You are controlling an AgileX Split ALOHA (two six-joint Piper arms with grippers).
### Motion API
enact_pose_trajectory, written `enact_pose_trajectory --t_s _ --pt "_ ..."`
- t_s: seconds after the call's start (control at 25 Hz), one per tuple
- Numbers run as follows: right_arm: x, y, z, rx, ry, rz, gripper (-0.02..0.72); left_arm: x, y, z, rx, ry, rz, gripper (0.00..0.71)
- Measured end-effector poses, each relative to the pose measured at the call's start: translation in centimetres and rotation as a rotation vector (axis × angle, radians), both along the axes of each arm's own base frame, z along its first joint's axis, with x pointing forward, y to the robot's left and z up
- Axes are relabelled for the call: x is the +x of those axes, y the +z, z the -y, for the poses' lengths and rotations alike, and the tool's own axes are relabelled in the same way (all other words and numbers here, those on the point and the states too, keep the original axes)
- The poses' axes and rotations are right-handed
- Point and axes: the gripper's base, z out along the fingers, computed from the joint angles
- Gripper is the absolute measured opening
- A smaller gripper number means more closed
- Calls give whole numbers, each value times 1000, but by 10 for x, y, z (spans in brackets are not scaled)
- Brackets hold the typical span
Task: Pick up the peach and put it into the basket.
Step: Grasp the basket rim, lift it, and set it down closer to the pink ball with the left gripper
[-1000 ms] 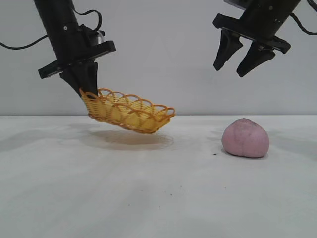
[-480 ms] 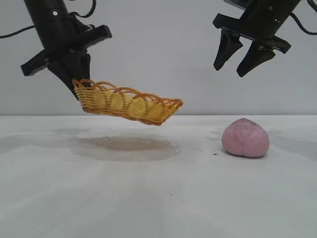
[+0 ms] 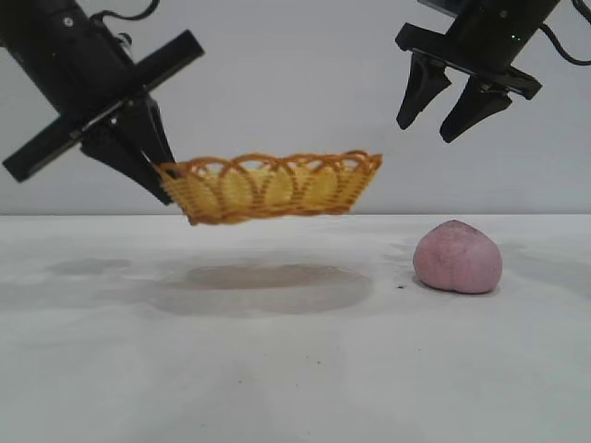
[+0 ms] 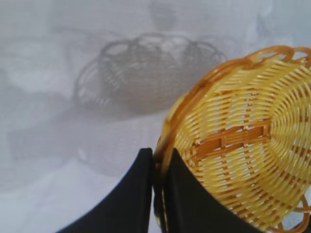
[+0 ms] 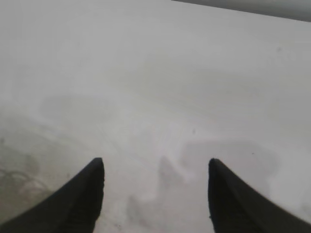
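The yellow-orange wicker basket (image 3: 277,187) hangs in the air over the table's left half, roughly level. My left gripper (image 3: 166,189) is shut on its left rim and holds it up. In the left wrist view the left gripper (image 4: 159,154) pinches the looped rim of the basket (image 4: 243,141), and the basket's shadow lies on the table below. The dull pink peach (image 3: 457,257) rests on the table at the right. My right gripper (image 3: 425,129) is open and empty, high above and slightly left of the peach. The right wrist view shows the right gripper (image 5: 155,165) over bare table; the peach is out of that view.
The white table (image 3: 295,369) runs across the whole view, with a grey wall behind. The basket's shadow (image 3: 268,288) lies under it.
My left arm has swung the basket to the right, turning it from tilted down to about level. The right gripper and the peach have not moved.
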Motion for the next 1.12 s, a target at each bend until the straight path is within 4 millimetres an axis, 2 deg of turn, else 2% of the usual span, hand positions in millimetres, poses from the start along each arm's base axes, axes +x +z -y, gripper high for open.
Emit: enact_pose_trajectory --t_s 0.16,0.48,0.52,0.6,0.68,0.8,0.92,0.96,1.12 --pt "0 0 0 0 0 0 398 2 -7 11 1 37 29 0" --pt "0 0 0 6 -2 -1 398 6 -15 10 25 65 47 0" --pt "0 0 0 8 -3 -1 398 6 -19 10 29 65 37 60" --pt "0 0 -1 12 -5 -2 398 7 -25 10 38 59 25 60" --pt "0 1 -1 15 -6 -3 398 7 -28 10 41 59 20 165" --pt "0 1 -1 17 -7 -3 398 7 -28 11 42 57 21 360" --pt "0 1 -1 17 -7 -3 398 6 -28 11 39 45 17 512" --pt "0 1 -1 19 -8 -3 398 5 -26 12 40 28 24 536" --pt "0 1 -1 19 -8 -3 398 1 -7 10 75 -69 106 526"
